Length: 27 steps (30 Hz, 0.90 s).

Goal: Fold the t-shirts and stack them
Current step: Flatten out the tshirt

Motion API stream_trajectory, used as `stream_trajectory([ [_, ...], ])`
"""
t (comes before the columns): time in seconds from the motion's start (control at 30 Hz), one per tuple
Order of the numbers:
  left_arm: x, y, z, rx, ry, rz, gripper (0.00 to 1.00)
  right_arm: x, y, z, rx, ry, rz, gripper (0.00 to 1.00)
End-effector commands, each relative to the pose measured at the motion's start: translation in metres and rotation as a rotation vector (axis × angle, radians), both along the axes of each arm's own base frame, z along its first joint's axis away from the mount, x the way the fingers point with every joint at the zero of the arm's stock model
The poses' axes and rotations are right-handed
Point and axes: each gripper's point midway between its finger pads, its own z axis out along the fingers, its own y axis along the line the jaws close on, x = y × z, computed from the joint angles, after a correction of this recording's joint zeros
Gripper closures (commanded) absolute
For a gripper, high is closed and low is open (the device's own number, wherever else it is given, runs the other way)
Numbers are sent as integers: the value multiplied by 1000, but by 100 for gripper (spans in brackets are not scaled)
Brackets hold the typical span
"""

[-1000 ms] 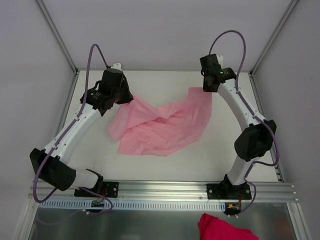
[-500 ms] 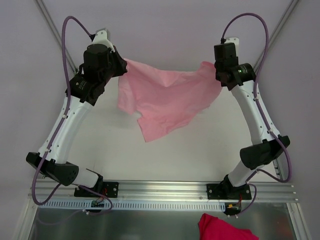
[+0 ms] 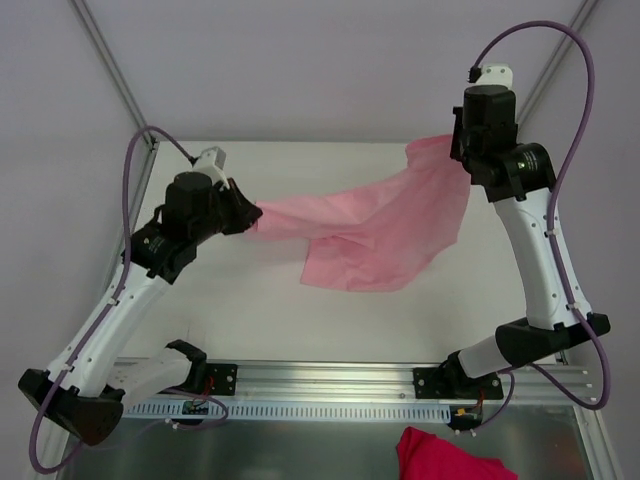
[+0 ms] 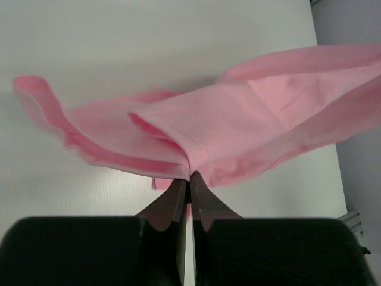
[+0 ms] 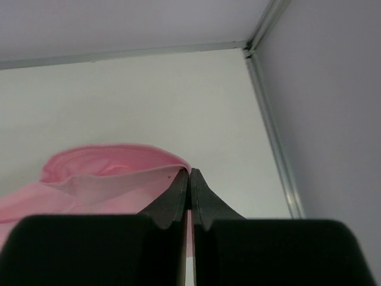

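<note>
A pale-pink t-shirt (image 3: 375, 230) hangs stretched in the air between my two grippers, above the white table (image 3: 280, 320). My left gripper (image 3: 252, 215) is shut on its left edge, well above the table's left half; in the left wrist view the t-shirt (image 4: 238, 125) spreads out from the left gripper (image 4: 190, 176). My right gripper (image 3: 458, 140) is shut on the right edge, raised high at the back right. In the right wrist view the t-shirt (image 5: 101, 179) folds over the left finger of the right gripper (image 5: 190, 173). The cloth sags in the middle.
A crumpled red garment (image 3: 450, 458) lies on the metal shelf in front of the arm bases. Grey walls close in the table on the back and both sides, with a metal frame post (image 5: 277, 143) along the right edge.
The left gripper has risen a little and moved toward the near side with its edge of the shirt. The right gripper has risen further back and right. The shirt is pulled out longer between them.
</note>
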Motion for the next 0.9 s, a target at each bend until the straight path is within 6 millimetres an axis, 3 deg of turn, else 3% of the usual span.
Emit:
stream_trajectory([
  [0.0,-47,-18,-69,-48,208,-79,100,-23,35,2,147,47,180,99],
  [0.13,-87,-20,-123,8,329,-96,100,-60,78,-58,187,255,290,99],
  [0.17,-93,-20,-129,8,347,-92,100,-73,92,-93,162,347,323,99],
  [0.23,-110,-18,-140,23,391,-100,100,-92,106,-119,200,407,347,99],
  [0.27,-114,-17,-144,29,403,-101,100,-107,114,-149,183,491,371,99],
  [0.37,-130,-10,-154,61,457,-103,100,-130,119,-190,168,603,386,99],
  [0.47,-140,0,-167,115,527,-88,100,-143,124,-214,136,678,396,99],
  [0.6,-140,20,-194,236,589,-9,100,-156,128,-240,86,725,394,99],
  [0.73,-129,16,-217,292,611,-7,100,-165,151,-248,115,725,447,99],
  [0.87,-102,-3,-240,336,624,-23,100,-171,165,-252,96,730,476,99],
])
